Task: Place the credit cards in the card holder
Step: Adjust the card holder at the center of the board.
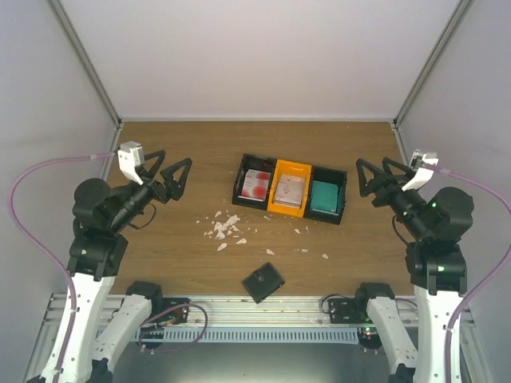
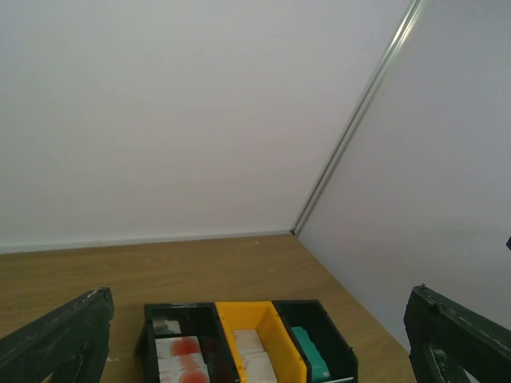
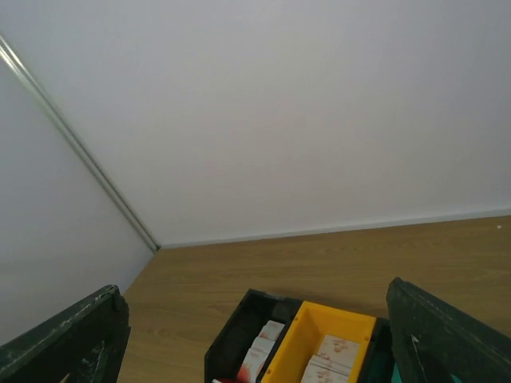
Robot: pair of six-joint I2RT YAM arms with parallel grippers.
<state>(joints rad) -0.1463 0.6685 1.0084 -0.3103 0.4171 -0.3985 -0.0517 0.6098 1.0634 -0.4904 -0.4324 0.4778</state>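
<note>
We begin with the left claw (image 1: pixel 174 163), at mid-left of the overhead view. Its two dark triangular fingers are spread wide and nothing sits between them. It hangs above the tabletop (image 1: pixel 184 263) and touches nothing. In its own wrist view the fingers (image 2: pixel 56 343) sit at the two lower corners of the frame, with the bins showing in the gap between them.

The right claw (image 1: pixel 371 163), at mid-right of the overhead view, mirrors it. Its fingers are also spread apart and empty, raised off the wood, and in the right wrist view the fingers (image 3: pixel 68 339) again frame the bins.

Between the two claws, just above the centre of the overhead frame, three open-top bins stand side by side and touching. The left black bin (image 1: pixel 239 179) holds the red-and-white credit cards (image 1: pixel 257 185). The orange bin (image 1: pixel 293 166) in the middle holds the pale pinkish credit cards (image 1: pixel 291 190). The right black bin (image 1: pixel 345 191) holds the teal credit cards (image 1: pixel 325 194).

Below the bins, small white scraps (image 1: pixel 223 227) lie scattered across the wood.

Further down, at lower centre of the frame, the card holder (image 1: pixel 263 282) lies flat on the tabletop, turned at an angle. It shows only black from above and is well apart from both claws and from the bins.
</note>
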